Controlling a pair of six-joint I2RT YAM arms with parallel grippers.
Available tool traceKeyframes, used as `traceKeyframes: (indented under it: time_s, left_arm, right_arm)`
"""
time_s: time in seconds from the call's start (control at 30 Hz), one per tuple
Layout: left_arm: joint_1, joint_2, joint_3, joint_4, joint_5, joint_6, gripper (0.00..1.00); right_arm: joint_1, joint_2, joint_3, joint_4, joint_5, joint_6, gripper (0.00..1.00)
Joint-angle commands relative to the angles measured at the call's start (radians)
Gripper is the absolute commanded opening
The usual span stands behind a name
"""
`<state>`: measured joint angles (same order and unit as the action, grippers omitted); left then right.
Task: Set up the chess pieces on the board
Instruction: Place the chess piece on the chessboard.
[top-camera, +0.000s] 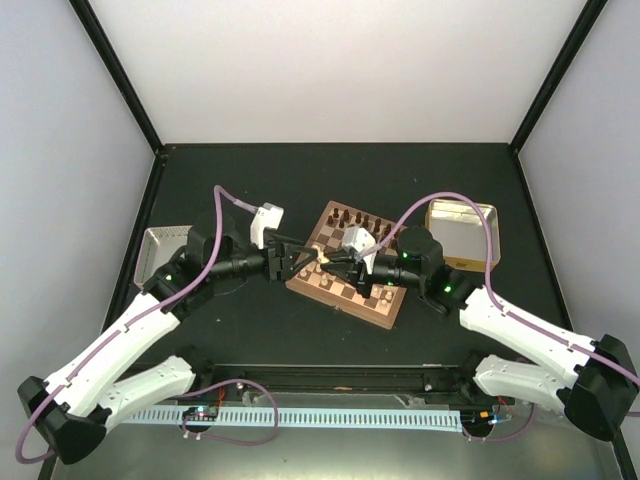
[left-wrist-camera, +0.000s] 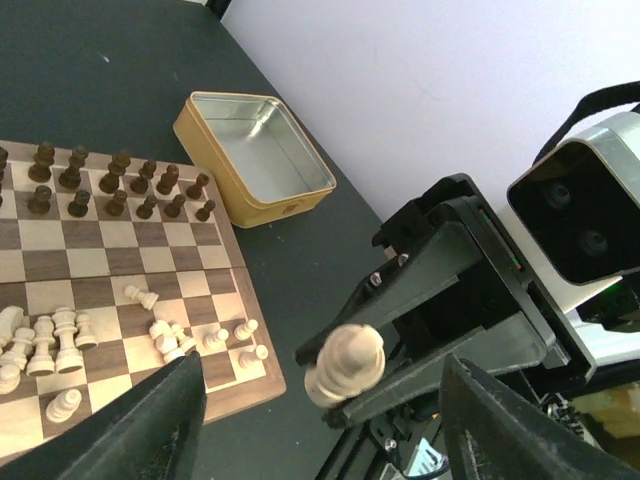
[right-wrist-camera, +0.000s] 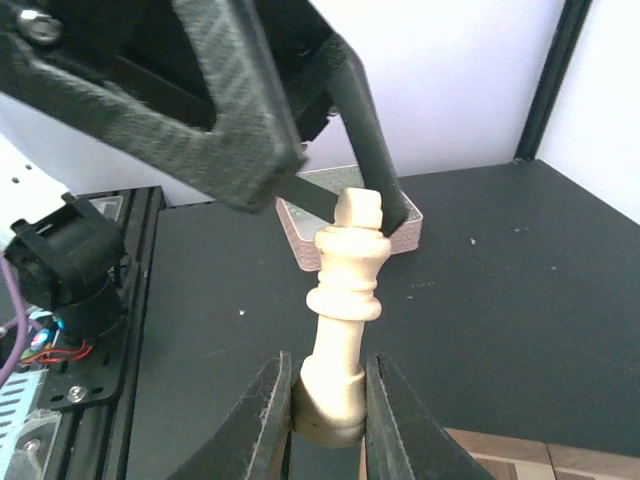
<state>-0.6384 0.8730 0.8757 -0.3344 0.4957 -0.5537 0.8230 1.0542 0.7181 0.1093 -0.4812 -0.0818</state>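
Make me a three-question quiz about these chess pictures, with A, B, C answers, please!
1. Where do the dark brown pieces stand?
A. Piled in the middle of the board
B. In rows along one edge of the board
C. Stacked on top of each other

2. What colour is the chess piece in the right claw?
A. Dark brown
B. Pale cream
C. Red

3. How is the left claw?
A. Open wide
B. Shut on a dark piece
C. Shut tight with nothing in it

Answers:
1 B: the left wrist view shows them lined up in two rows at one edge of the board.
2 B: the right wrist view shows a cream piece clamped by its base.
3 A: its two fingers stand far apart in the left wrist view.
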Motion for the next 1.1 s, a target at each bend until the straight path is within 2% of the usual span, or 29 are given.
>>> traceKeyframes:
  time_s: [0.0, 0.2, 0.33, 0.53, 0.63, 0.7, 0.83, 0.97, 1.07]
  left_arm:
    - [0.017, 0.017, 0.059, -0.026, 0.074, 0.003, 0.61]
    - [0.019, 0.069, 0.062, 0.009, 0.192, 0.016, 0.52]
    - [0.019, 0.086, 0.072, -0.017, 0.199, 0.04, 0.38]
    - [0.021, 0.091, 0.072, -0.03, 0.168, 0.061, 0.1]
    - [0.022, 0.1, 0.07, -0.031, 0.141, 0.071, 0.05]
    - [0.022, 0.105, 0.07, -0.038, 0.122, 0.082, 0.03]
    - [0.022, 0.105, 0.074, -0.083, 0.037, 0.113, 0.02]
    - [0.023, 0.084, 0.079, -0.132, -0.139, 0.145, 0.02]
    - [0.023, 0.062, 0.076, -0.156, -0.286, 0.156, 0.03]
  right_arm:
    - [-0.003, 0.006, 0.028, 0.022, -0.082, -0.046, 0.05]
    - [-0.002, 0.025, 0.054, -0.017, -0.104, -0.055, 0.06]
    - [-0.003, 0.04, 0.067, -0.018, -0.112, -0.042, 0.06]
    - [-0.003, 0.07, 0.082, -0.025, -0.135, -0.049, 0.06]
    - [-0.004, 0.079, 0.084, -0.029, -0.137, -0.053, 0.08]
    - [-0.003, 0.082, 0.092, -0.04, -0.129, -0.044, 0.16]
    - [-0.003, 0.081, 0.116, -0.094, -0.054, -0.008, 0.52]
    - [-0.004, 0.036, 0.036, -0.02, 0.072, 0.036, 0.68]
    - [-0.003, -0.013, -0.005, 0.009, 0.199, 0.095, 0.73]
